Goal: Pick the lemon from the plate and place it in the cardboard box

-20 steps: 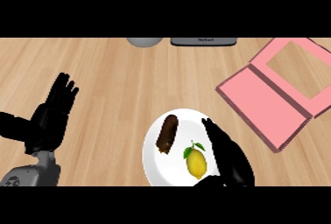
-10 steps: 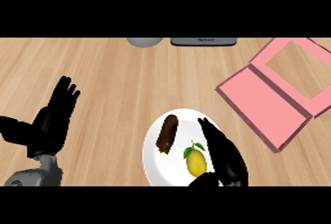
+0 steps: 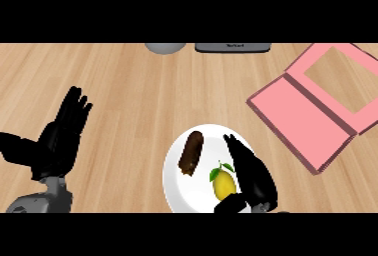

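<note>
On the white plate (image 3: 177, 187) near me, the lemon (image 3: 224, 183) sits beside a brown food stick (image 3: 191, 153). My right hand (image 3: 249, 175) has slid closer over the last second and now lies just right of the lemon, fingers straight, thumb tucked under it. It touches but holds nothing yet, so I think the grab comes next. My left hand (image 3: 59, 140) rests open at the left. Far right waits the pink cardboard box (image 3: 291, 112).

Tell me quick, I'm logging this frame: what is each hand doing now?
Left hand: open, resting at the left, holding nothing.
Right hand: open beside the lemon on the plate, not gripping it.
</note>
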`<state>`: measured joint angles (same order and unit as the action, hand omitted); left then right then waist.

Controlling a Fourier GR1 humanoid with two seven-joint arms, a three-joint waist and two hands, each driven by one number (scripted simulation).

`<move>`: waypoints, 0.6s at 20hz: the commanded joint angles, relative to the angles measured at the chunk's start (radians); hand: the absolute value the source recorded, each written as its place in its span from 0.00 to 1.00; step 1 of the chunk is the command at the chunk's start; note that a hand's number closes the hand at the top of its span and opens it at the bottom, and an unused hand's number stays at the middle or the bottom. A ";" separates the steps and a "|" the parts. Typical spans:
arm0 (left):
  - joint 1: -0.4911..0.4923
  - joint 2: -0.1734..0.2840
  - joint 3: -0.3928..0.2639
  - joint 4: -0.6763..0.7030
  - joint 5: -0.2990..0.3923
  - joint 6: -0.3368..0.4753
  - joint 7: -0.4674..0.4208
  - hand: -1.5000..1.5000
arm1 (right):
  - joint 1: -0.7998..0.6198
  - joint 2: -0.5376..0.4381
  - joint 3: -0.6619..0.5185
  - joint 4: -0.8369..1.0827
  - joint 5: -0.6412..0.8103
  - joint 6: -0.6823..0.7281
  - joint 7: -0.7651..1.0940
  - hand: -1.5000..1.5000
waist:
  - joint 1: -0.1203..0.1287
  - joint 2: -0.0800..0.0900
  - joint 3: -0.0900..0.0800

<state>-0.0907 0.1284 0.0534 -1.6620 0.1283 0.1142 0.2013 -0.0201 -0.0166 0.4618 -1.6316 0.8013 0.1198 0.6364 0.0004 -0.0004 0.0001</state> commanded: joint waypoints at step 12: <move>-0.042 -0.014 0.032 0.059 -0.013 -0.010 -0.013 0.50 | 0.000 -0.058 0.028 -0.024 0.122 -0.030 -0.106 1.00 | -0.002 0.000 0.000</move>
<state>-0.0987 0.1183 0.0654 -1.6678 0.1138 0.1105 0.2199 -0.0091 -0.0491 0.5168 -1.6265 0.9127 0.0742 0.5547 -0.0001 -0.0015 -0.0001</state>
